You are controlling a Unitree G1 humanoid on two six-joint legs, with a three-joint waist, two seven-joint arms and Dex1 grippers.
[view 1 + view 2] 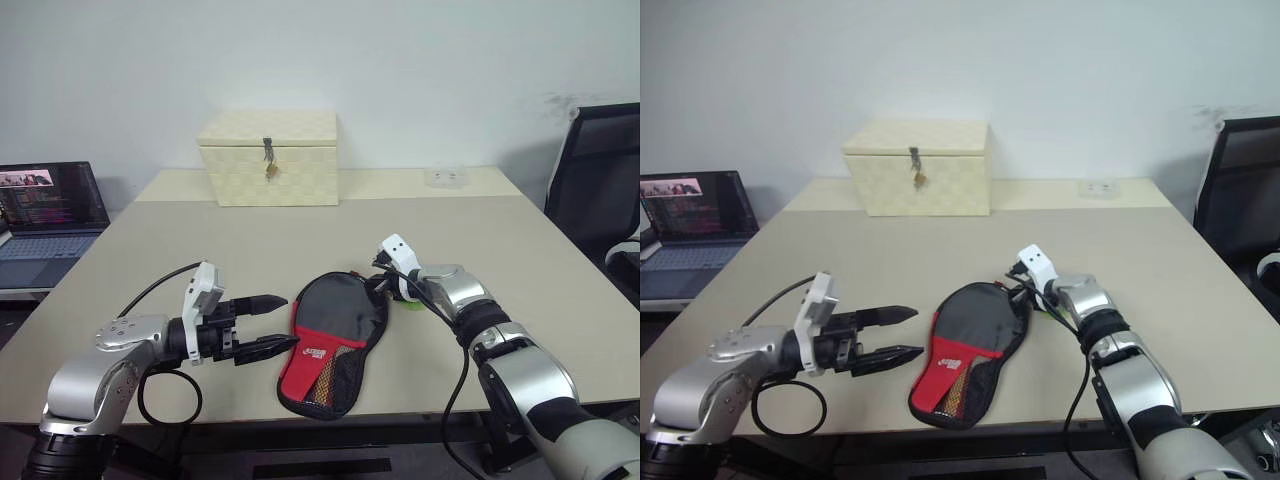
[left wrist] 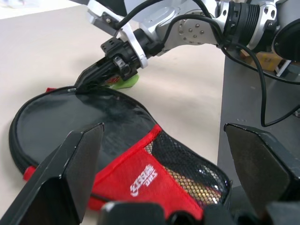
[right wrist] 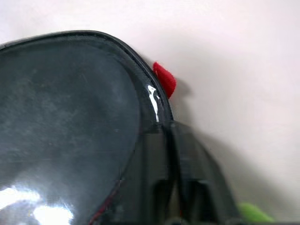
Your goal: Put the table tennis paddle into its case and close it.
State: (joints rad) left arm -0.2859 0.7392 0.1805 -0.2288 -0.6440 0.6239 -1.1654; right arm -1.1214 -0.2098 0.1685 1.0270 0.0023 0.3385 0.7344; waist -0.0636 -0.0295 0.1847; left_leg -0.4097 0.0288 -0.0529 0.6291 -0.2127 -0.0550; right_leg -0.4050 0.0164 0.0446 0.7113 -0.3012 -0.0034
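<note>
Surface [image 1: 520, 250]: beige, carrying all items. A cream woven box [image 1: 268, 157] with a metal latch stands well beyond both pincers; a laptop [image 1: 45, 215] sits off to the left pincer's outer side.

Case [image 1: 330, 345]: paddle-shaped black and red zip pouch, lying flat between the two pincers, round end toward the right pincer, red logo end toward the surface's near edge. The narrow end looks closed, with an outer mesh panel visible. The table tennis paddle [image 2: 183, 180] appears to be inside already: something woven and light shows through the mesh, though I cannot confirm it is the handle.

Left pincer [image 1: 268, 322]: jaws spread wide, empty, level, tips just beside the case's near flank without touching.

Right pincer [image 1: 378, 288]: jaws pressed together at the case's rim on the round end. Whether it has fabric or the zipper between the tips cannot be told. A green zipper pull [image 2: 123, 83] lies just behind the tips, seemingly outside them; a small red tab [image 3: 165, 78] projects from the rim just ahead.

Risks, as judged:
- If the right pincer has pinched rim fabric and not the pull, dragging will shift the whole case and close nothing.
- With the left pincer not bracing the case, any zip pull may slide or spin it toward the near edge.
- An unclosed zip may let the paddle slip out if the case is lifted.
</note>
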